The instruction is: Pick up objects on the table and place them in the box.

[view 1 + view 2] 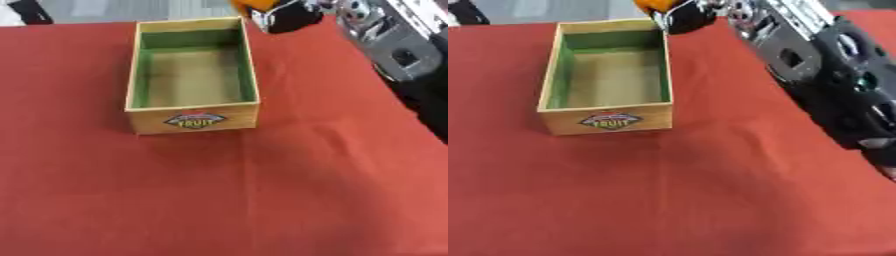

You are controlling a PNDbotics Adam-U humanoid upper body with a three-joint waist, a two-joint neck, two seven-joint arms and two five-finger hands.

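A wooden box [193, 116] with a green inside and a "FRUIT" label on its front wall stands on the red cloth, left of centre; nothing shows inside it. My right arm comes in from the upper right. Its hand [286, 16] hangs just beyond the box's far right corner, at the top edge of the picture, with its black fingers curled round an orange object [248, 5]. Only part of that object shows, the remainder being cut off by the frame. My left hand shows in neither view.
The red tablecloth [262, 190] covers the whole table, with wide bare cloth in front of and right of the box. My right forearm [824, 70] spans the upper right. A dark thing [31, 10] lies beyond the far left edge.
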